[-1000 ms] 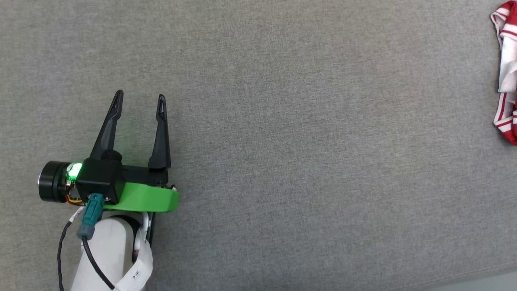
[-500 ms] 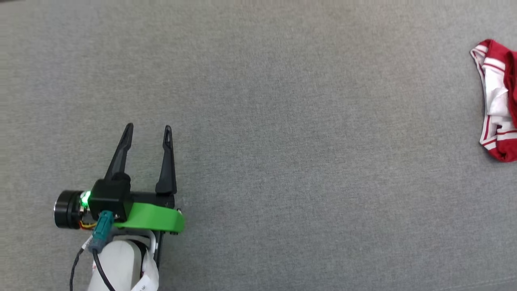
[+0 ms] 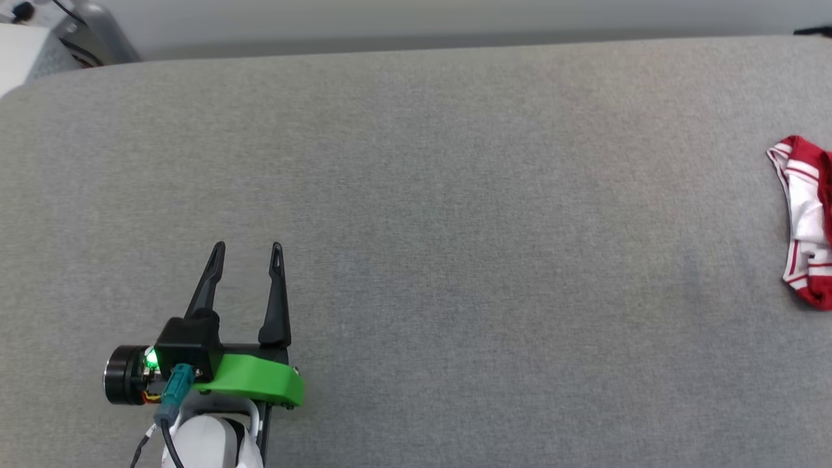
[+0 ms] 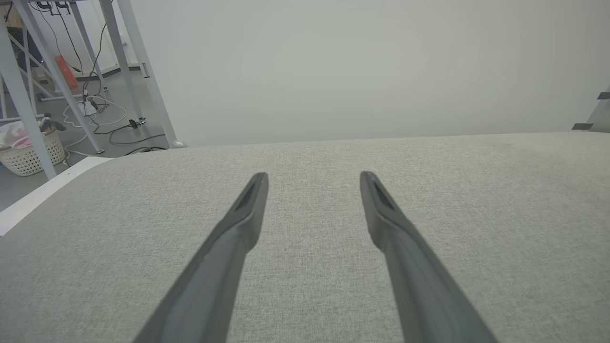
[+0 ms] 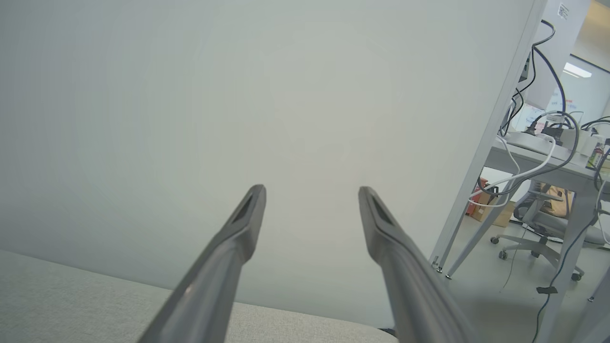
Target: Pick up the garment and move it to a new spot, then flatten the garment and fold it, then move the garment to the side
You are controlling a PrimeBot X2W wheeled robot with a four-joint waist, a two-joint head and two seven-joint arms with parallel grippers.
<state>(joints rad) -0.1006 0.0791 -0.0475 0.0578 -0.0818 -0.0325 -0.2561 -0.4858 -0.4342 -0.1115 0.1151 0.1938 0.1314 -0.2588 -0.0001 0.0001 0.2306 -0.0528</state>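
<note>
Left gripper (image 3: 248,247): at the lower left of the head view, its fingers pointing up the view. The two dark fingers are spread with nothing between them, over bare grey fabric.
Left wrist camera: looks along the parted fingers across the fabric towards a pale wall (image 4: 362,66).
Right gripper (image 5: 310,187): seen from its own wrist camera, fingers likewise apart and empty. It is aimed at the pale wall, with the far edge of the fabric low in that view.
Garment (image 3: 806,221): a folded bundle at the right edge of the head view, partly cut off by the frame. It is red and white with red-and-white striped trim, lies on the fabric, and is well apart from the left gripper.
Work surface (image 3: 455,195): a broad pad covered in grey fabric, with a rounded far-left corner.
Surroundings: a white woven basket (image 4: 31,153) stands on the floor beside slanted metal legs. A desk (image 5: 536,150) strung with cables has an office chair (image 5: 536,226) under it.
</note>
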